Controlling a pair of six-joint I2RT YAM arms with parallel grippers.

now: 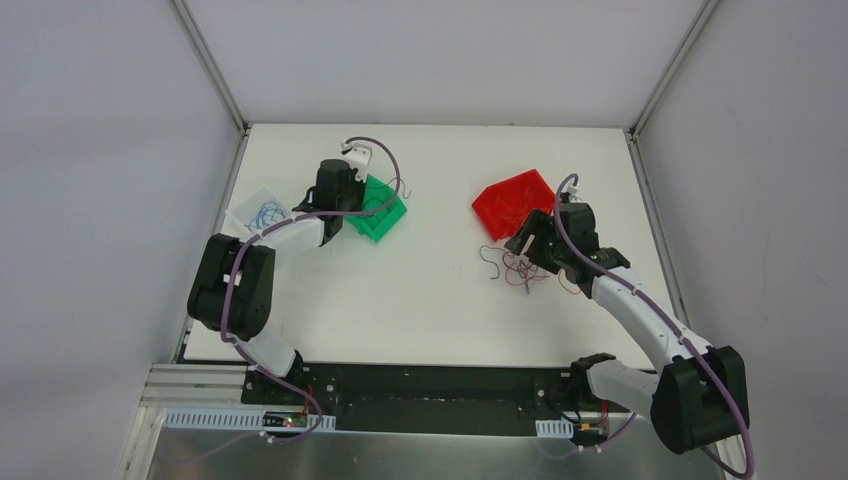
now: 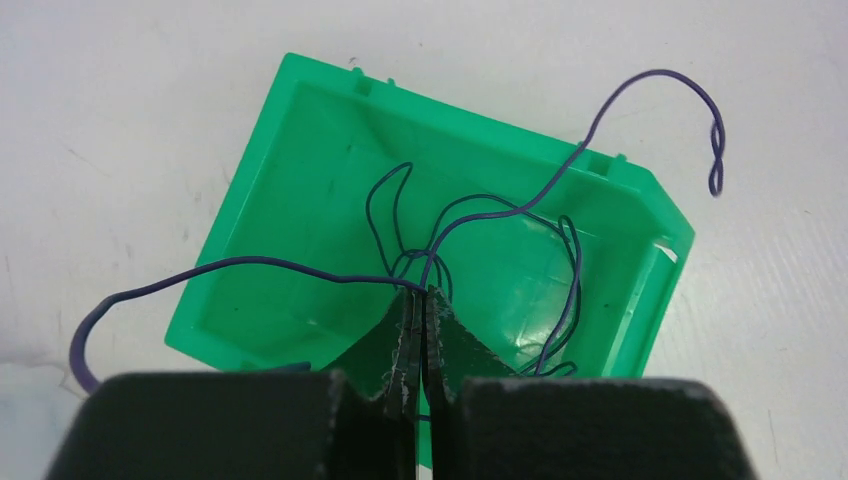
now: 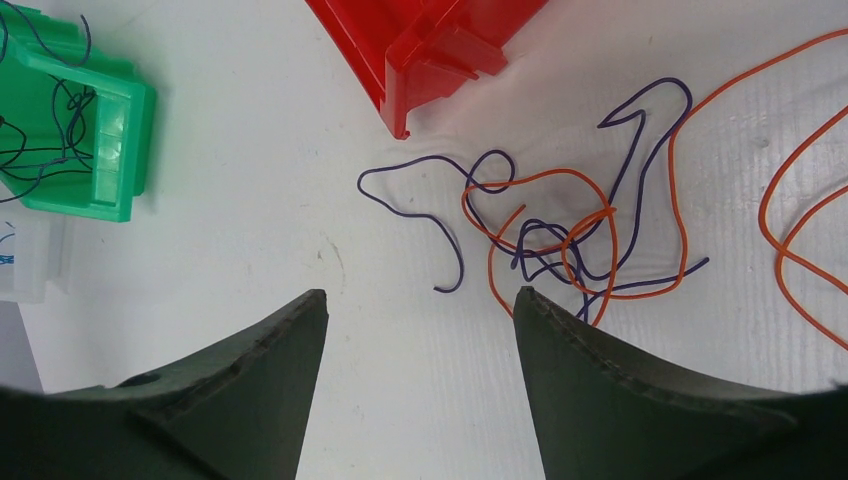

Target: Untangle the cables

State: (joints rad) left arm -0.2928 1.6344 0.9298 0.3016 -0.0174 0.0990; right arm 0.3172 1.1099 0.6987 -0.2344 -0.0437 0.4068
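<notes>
In the left wrist view my left gripper is shut on a thin purple cable above the green bin. The cable's ends trail out past the bin to the left and to the upper right. Other dark cables lie inside the bin. A tangle of purple and orange-red cables lies on the white table below the red bin. My right gripper is open just short of the tangle, with nothing between its fingers. From above, the left gripper is at the green bin and the right gripper is by the tangle.
A clear tray holding blue cables sits at the far left, beside the left arm. The red bin stands behind the tangle. More orange-red cable loops spread right of the tangle. Walls close the table on three sides.
</notes>
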